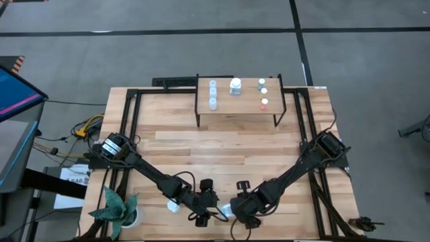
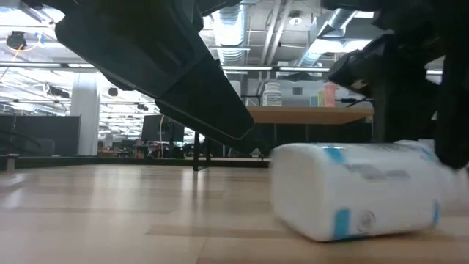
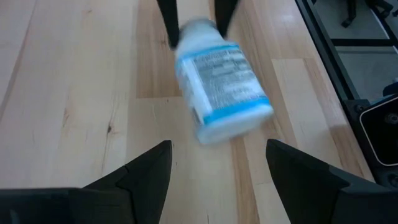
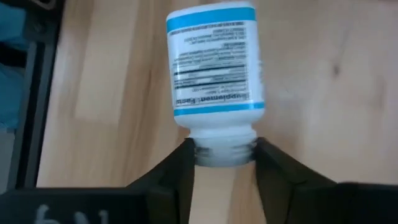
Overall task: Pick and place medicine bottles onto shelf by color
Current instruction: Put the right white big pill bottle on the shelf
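A white medicine bottle with blue label bands (image 4: 214, 62) is held sideways just above the table near the front edge; it also shows in the high view (image 1: 224, 212) and the low view (image 2: 359, 191). My right gripper (image 4: 224, 165) is shut on its cap end. My left gripper (image 3: 221, 168) is open and empty, its fingers pointing at the bottle's base (image 3: 236, 121) from a short way off. The shelf (image 1: 238, 111) stands at the far side with several small bottles (image 1: 213, 94) and one white bottle (image 1: 235, 86) on it. Another white bottle (image 1: 173, 206) lies beside my left arm. My right gripper pinches the bottle's white cap (image 4: 224, 149) between its two fingers (image 4: 180, 171), one on each side. The fingers come steeply down from the table's right side, across the bottle's length. The bottle is held sideways, its body (image 2: 344, 220) off the table.
A potted plant (image 1: 121, 210) stands at the front left corner. The shelf's black legs (image 1: 197, 119) stand on the table's far half. Bare wooden tabletop (image 1: 222, 151) lies between the shelf and the grippers. Black frame rails (image 1: 134, 114) run along both sides.
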Tool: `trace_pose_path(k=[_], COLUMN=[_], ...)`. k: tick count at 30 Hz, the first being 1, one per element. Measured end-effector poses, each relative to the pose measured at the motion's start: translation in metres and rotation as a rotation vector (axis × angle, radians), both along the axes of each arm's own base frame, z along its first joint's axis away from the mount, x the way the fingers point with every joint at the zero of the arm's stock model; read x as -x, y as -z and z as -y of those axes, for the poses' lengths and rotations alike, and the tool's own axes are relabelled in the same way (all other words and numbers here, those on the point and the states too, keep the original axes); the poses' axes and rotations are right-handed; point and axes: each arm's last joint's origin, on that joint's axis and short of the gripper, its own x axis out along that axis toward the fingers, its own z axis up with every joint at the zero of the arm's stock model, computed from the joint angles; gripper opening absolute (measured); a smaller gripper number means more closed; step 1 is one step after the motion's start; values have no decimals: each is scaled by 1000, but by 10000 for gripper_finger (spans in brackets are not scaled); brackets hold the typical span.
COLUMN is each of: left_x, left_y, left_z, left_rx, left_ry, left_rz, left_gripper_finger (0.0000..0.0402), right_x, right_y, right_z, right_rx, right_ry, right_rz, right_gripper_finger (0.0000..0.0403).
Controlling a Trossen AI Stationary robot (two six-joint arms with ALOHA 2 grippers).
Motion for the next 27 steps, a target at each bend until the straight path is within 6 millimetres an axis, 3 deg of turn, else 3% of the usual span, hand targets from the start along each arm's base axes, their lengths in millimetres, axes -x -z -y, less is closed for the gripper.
trace_pose_path(k=[8, 17, 22, 27], left_x=[0, 0, 0, 0], left_y=[0, 0, 0, 0], left_z=[0, 0, 0, 0], left_rx=[-16, -13, -13, -13], left_ry=[17, 24, 24, 24], left_rz=[3, 1, 1, 1], left_gripper_finger=[247, 247, 247, 247], right_x=[13, 9, 15, 18], right_y=[-36, -57, -57, -48], right_z=[8, 5, 2, 3], right_rx=[96, 67, 77, 81], right_ry=[65, 54, 70, 99], right_rz=[-209, -211, -240, -261], right_gripper_finger=[138, 119, 154, 220])
